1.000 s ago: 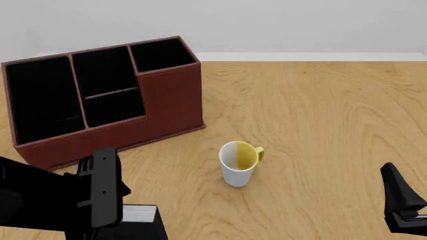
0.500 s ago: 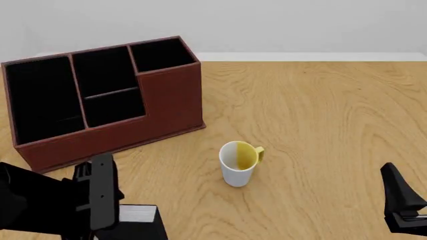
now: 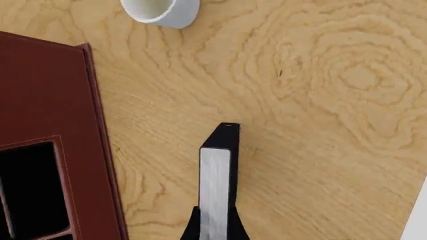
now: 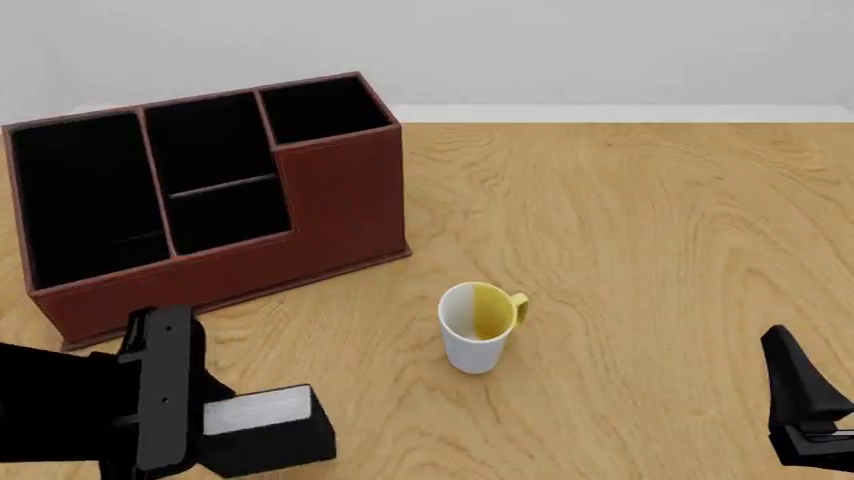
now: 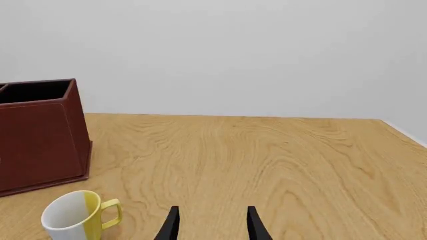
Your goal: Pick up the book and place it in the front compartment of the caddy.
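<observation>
The book (image 4: 267,425), black-covered with white page edges, is off the table at the front left, tilted, with my left gripper (image 4: 214,428) shut on it. In the left wrist view the book (image 3: 215,175) sticks out from between the left gripper's (image 3: 215,233) black fingers, page edges facing the camera. The reddish-brown caddy (image 4: 340,195) stands at the back left, and its front compartment (image 4: 230,215) is the nearer middle cell, black-lined with nothing in it. A corner of the caddy (image 3: 47,115) lies beside the held book. My right gripper (image 5: 212,226) is open and holds nothing, low at the right (image 4: 801,405).
A white and yellow mug (image 4: 475,326) stands upright mid-table, right of the book and in front of the caddy's right end. It also shows in the wrist views, mug (image 3: 162,9) and mug (image 5: 79,217). The caddy (image 5: 40,135) shows in the right wrist view too.
My left arm has shifted left and lower in the front view. The book has come up off the table's near edge and now sits tilted in the gripper. The right arm has not moved.
</observation>
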